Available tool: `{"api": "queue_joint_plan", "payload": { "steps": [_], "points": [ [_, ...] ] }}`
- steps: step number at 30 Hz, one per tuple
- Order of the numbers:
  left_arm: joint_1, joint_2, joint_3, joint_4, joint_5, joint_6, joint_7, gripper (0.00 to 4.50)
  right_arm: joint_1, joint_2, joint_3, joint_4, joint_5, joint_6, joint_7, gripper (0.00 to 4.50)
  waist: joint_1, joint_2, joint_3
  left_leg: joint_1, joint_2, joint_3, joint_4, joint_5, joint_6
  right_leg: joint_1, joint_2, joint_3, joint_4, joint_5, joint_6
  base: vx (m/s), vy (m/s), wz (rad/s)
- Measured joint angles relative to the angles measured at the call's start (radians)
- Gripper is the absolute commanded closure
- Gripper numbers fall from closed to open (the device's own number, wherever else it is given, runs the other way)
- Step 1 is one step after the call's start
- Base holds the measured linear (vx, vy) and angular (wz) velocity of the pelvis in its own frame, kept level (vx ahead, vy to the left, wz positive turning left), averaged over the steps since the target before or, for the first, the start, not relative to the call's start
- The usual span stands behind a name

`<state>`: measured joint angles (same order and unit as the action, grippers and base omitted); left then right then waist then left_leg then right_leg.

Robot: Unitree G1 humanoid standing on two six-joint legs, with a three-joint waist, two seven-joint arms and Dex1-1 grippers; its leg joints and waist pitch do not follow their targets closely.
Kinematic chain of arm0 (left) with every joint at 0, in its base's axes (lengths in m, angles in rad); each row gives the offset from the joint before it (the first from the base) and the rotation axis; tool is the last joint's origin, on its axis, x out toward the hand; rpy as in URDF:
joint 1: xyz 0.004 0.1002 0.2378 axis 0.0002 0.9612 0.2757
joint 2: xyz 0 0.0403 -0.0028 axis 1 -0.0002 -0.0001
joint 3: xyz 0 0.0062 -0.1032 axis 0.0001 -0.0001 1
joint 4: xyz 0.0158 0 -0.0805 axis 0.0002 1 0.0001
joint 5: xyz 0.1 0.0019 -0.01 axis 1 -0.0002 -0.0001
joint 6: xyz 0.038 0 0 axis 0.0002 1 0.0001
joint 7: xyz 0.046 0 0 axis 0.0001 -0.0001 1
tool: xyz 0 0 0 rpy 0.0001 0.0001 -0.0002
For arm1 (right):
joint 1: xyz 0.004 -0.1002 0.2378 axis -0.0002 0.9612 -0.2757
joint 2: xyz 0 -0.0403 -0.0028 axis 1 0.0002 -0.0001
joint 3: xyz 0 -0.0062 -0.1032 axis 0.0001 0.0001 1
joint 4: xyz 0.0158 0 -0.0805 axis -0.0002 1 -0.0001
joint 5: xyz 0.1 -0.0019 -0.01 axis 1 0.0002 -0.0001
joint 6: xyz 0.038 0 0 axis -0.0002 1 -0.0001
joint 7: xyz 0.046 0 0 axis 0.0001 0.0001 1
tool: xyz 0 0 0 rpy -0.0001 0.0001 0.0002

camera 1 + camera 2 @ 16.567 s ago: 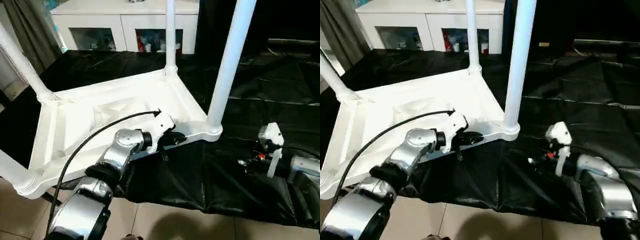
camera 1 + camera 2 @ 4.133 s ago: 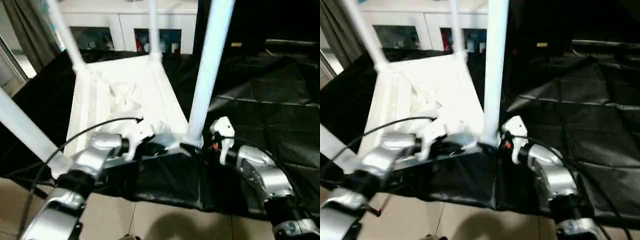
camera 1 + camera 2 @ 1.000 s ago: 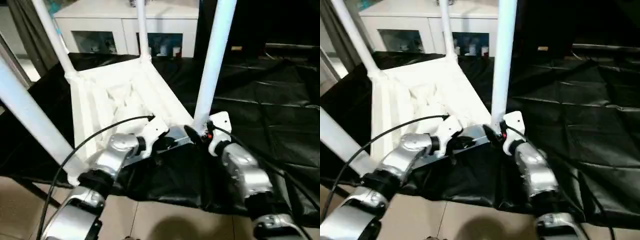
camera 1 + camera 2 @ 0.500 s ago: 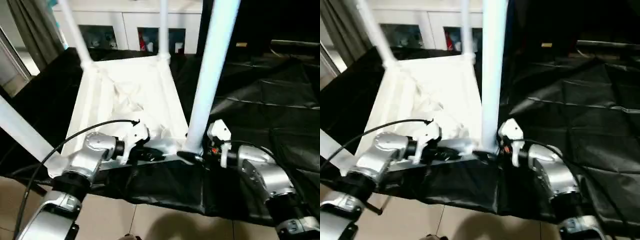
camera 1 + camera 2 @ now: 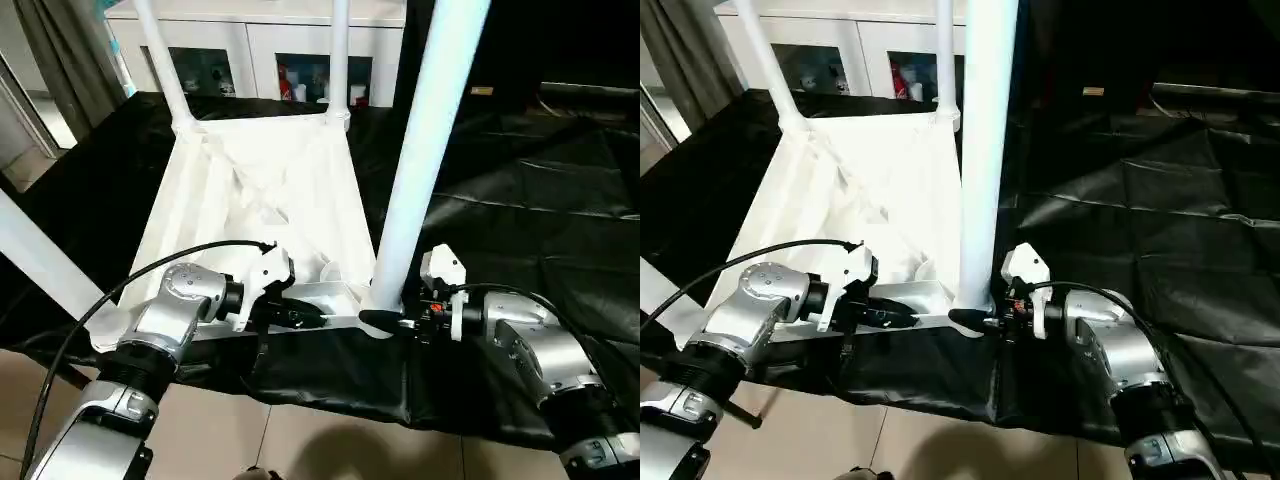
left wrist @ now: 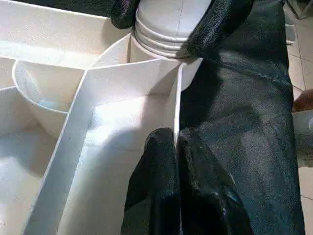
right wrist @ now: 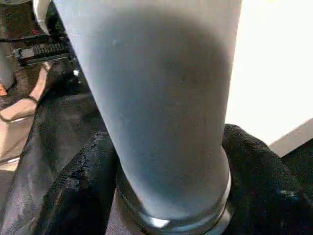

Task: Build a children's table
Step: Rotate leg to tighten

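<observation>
Children's table [image 5: 260, 190]: inverted on black sheeting [image 5: 520, 170], ribbed underside uppermost, four legs seated in the corner sockets; landmark taken as the near right leg [image 5: 425, 140].

Left of that leg: left gripper [image 6: 175, 147], fingers pressed together on the thin near rim wall of the top [image 6: 177, 105].

At the leg's foot: right gripper [image 7: 168, 186], fingers set apart around the base collar, one to each side.

Step judged: the assembled table is being shifted or turned by rim and leg; both holds are best moved together and low, so the socket is not levered.

Right wrist view: contact of the pads with the leg; head views: the three other legs and the cabinet [image 5: 260, 40] beyond.
</observation>
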<state>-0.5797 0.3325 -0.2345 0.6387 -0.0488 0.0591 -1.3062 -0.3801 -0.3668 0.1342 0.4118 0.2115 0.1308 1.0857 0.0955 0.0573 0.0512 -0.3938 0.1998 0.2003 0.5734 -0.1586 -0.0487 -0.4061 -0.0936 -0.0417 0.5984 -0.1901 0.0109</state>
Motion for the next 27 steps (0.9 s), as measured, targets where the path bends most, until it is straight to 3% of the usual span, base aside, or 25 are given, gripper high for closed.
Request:
{"api": "queue_joint_plan", "payload": {
  "steps": [6,14,15,16,19,27],
  "points": [
    [-0.027,-0.102,0.006,0.057,0.057,-0.017,0.247,4.50,-0.009,0.113,-0.074,0.059,-0.050,0.005,-0.328,1.78,-0.009,0.002,-0.002,0.011,-0.002,0.000,0.001,-0.001,-0.001,0.009,-0.001,0.003,0.002,0.000,0.001,0.000,0.000,0.00],
    [-0.049,-0.223,0.022,0.128,0.105,-0.016,0.469,4.50,-0.046,0.232,-0.117,0.131,-0.115,-0.021,-0.671,1.79,-0.015,0.016,-0.012,0.012,-0.008,-0.002,0.000,0.000,-0.001,0.010,-0.004,0.006,-0.005,-0.003,0.005,0.000,0.000,0.00],
    [-0.049,-0.234,0.022,0.130,0.109,-0.014,0.484,4.50,-0.049,0.238,-0.126,0.144,-0.122,-0.034,-0.682,1.79,-0.016,0.018,-0.013,0.012,-0.010,-0.002,0.000,0.000,-0.001,0.010,-0.006,0.006,-0.005,-0.003,0.005,0.000,0.000,0.00],
    [-0.049,-0.237,0.022,0.130,0.111,-0.014,0.486,4.50,-0.049,0.238,-0.129,0.144,-0.122,-0.035,-0.681,1.44,-0.016,0.018,-0.013,0.011,-0.010,-0.002,0.000,0.000,-0.001,0.010,-0.007,0.006,-0.005,-0.003,0.005,0.000,0.000,0.00],
    [-0.049,-0.237,0.024,0.129,0.112,-0.014,0.477,4.50,-0.046,0.238,-0.137,0.140,-0.110,-0.033,-0.663,1.07,-0.015,0.020,-0.015,0.011,-0.010,-0.002,0.000,0.000,-0.001,0.010,-0.007,0.005,-0.006,-0.003,0.005,0.000,0.000,0.00],
    [-0.019,-0.156,0.031,0.071,0.064,-0.013,0.302,4.50,-0.032,0.134,-0.082,0.095,-0.095,-0.035,-0.384,1.00,-0.011,0.018,-0.014,0.009,-0.006,-0.003,-0.005,0.000,-0.001,0.007,-0.003,0.001,-0.003,0.001,0.004,0.000,0.000,0.00]
  ]
}}
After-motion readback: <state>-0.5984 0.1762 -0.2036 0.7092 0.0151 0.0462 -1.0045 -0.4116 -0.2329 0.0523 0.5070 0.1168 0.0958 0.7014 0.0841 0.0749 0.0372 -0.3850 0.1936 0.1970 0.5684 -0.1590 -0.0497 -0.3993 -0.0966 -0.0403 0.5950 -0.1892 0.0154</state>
